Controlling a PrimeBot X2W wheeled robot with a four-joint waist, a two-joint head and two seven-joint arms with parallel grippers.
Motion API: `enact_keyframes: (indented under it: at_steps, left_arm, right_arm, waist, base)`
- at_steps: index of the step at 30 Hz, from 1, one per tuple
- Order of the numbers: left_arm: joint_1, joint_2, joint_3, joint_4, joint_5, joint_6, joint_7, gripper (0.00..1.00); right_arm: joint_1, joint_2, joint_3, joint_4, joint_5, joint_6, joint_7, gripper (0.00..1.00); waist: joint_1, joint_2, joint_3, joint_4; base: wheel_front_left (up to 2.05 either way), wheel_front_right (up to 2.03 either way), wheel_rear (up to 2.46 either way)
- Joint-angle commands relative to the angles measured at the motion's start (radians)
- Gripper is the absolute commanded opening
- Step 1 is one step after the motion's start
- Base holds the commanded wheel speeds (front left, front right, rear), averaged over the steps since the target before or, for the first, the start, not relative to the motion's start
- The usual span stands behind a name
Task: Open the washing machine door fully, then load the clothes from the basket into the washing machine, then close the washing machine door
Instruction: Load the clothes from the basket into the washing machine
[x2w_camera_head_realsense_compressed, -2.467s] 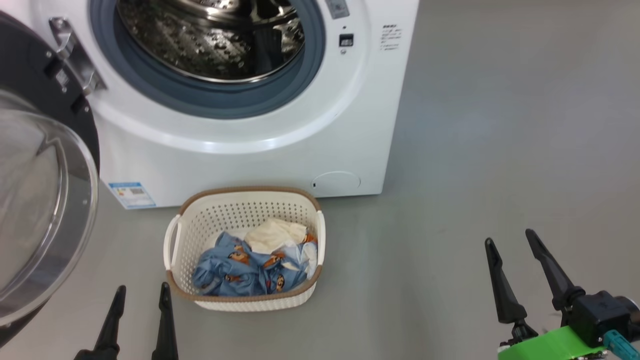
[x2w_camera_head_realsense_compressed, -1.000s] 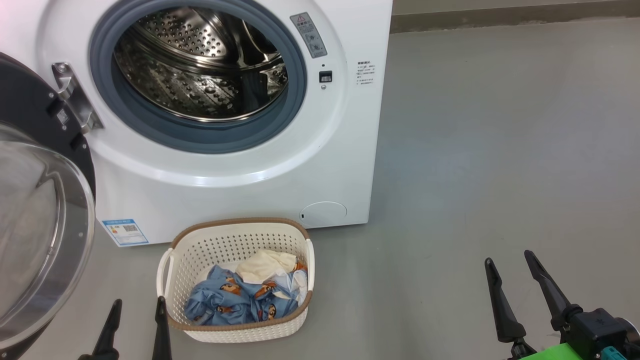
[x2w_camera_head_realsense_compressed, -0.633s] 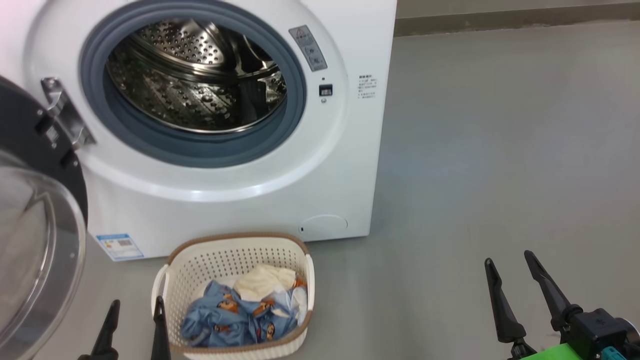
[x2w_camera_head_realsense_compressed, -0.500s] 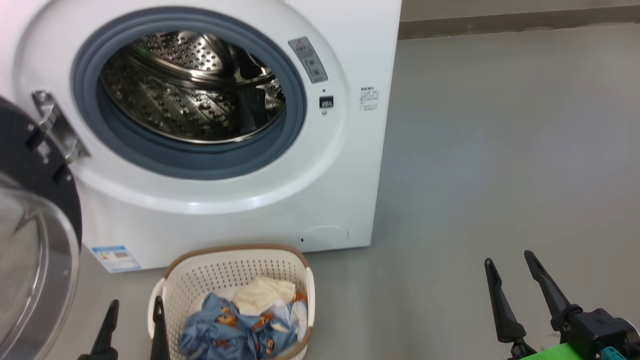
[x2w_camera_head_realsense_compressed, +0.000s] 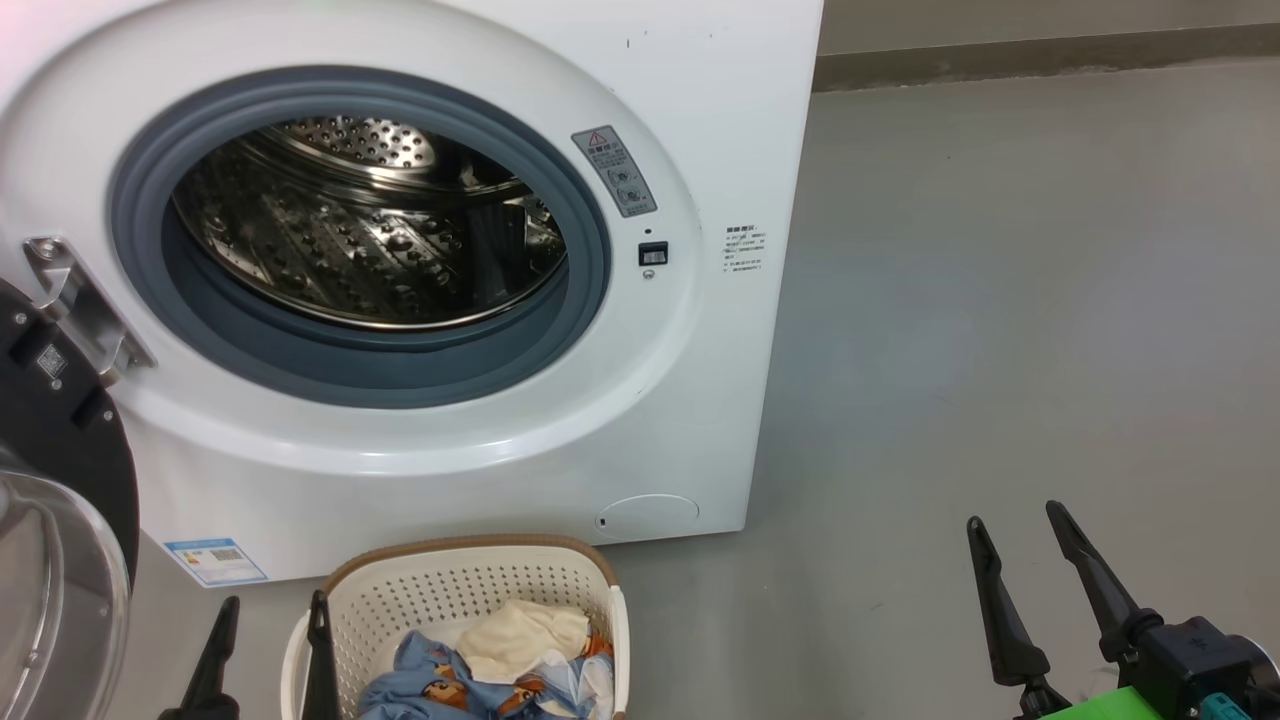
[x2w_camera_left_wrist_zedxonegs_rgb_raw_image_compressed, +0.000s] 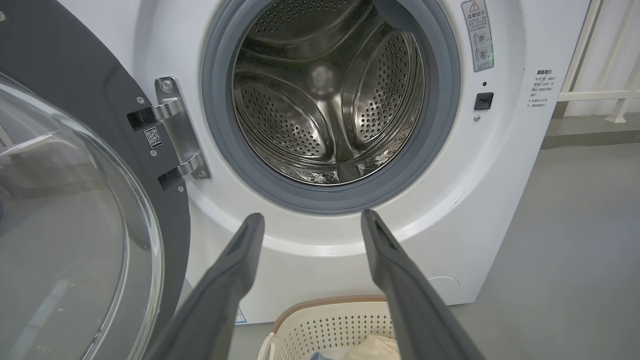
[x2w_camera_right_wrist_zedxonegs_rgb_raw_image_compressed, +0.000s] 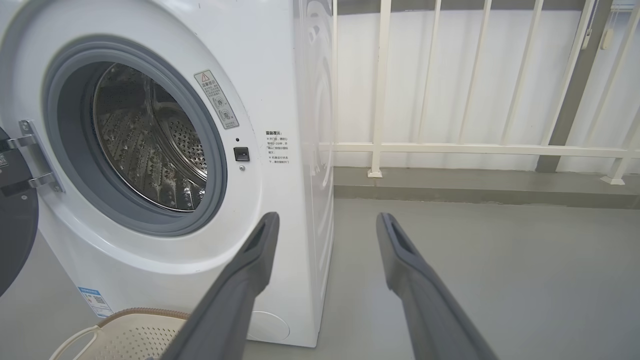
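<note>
The white washing machine (x2w_camera_head_realsense_compressed: 690, 400) stands ahead with its steel drum (x2w_camera_head_realsense_compressed: 360, 240) bare inside the grey-blue gasket. Its black door (x2w_camera_head_realsense_compressed: 60, 480) with the clear glass bowl (x2w_camera_left_wrist_zedxonegs_rgb_raw_image_compressed: 65, 240) hangs swung out on the left hinge. The cream basket (x2w_camera_head_realsense_compressed: 470, 600) sits on the floor against the machine's front, holding the blue printed and cream clothes (x2w_camera_head_realsense_compressed: 500, 660). My left gripper (x2w_camera_head_realsense_compressed: 272, 612) is open beside the basket's left rim. My right gripper (x2w_camera_head_realsense_compressed: 1012, 520) is open over bare floor at the lower right. In the wrist views both grippers (x2w_camera_left_wrist_zedxonegs_rgb_raw_image_compressed: 311, 220) (x2w_camera_right_wrist_zedxonegs_rgb_raw_image_compressed: 326, 220) are empty.
Grey floor (x2w_camera_head_realsense_compressed: 1000, 350) stretches to the right of the machine. A white railing (x2w_camera_right_wrist_zedxonegs_rgb_raw_image_compressed: 450, 147) on a low kerb (x2w_camera_right_wrist_zedxonegs_rgb_raw_image_compressed: 475, 187) runs behind it. The open door takes up the space at the left.
The head camera has tilted up and shifted, so the machine and basket sit lower in the picture. Both grippers hold their places in the head view.
</note>
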Motion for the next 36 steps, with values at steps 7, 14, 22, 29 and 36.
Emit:
enact_keyframes:
  at_steps: [7, 14, 22, 29, 36]
  left_arm:
    - [-0.04, 0.017, 0.026, -0.031, 0.001, 0.017, -0.008, 1.0]
    - [-0.044, 0.021, 0.021, -0.03, 0.0, 0.024, -0.006, 1.0]
    - [-0.053, 0.024, 0.003, -0.022, -0.004, 0.014, -0.003, 1.0]
    - [-0.102, 0.018, -0.033, 0.039, -0.017, -0.02, 0.003, 1.0]
    - [-0.271, -0.016, -0.107, 0.298, -0.05, -0.103, 0.003, 1.0]
  right_arm:
    - [-0.018, -0.004, 0.026, -0.021, -0.004, 0.003, -0.012, 1.0]
    - [-0.02, -0.004, 0.029, -0.021, -0.004, 0.003, -0.012, 1.0]
    - [-0.025, -0.004, 0.033, -0.021, -0.002, 0.003, -0.012, 1.0]
    - [-0.039, -0.006, 0.037, -0.033, 0.0, 0.003, -0.012, 1.0]
    - [-0.079, -0.007, 0.056, -0.055, 0.0, 0.003, -0.012, 1.0]
  waist:
    - [0.0, 0.0, 0.003, 0.001]
    - [0.0, 0.0, 0.007, 0.001]
    - [0.0, 0.0, 0.018, 0.0]
    - [0.0, 0.0, 0.064, 0.0]
    - [0.0, 0.0, 0.174, -0.011]
  base:
    - [0.0, 0.0, 0.0]
    - [0.0, 0.0, 0.0]
    - [0.0, 0.0, 0.0]
    - [0.0, 0.0, 0.0]
    - [0.0, 0.0, 0.0]
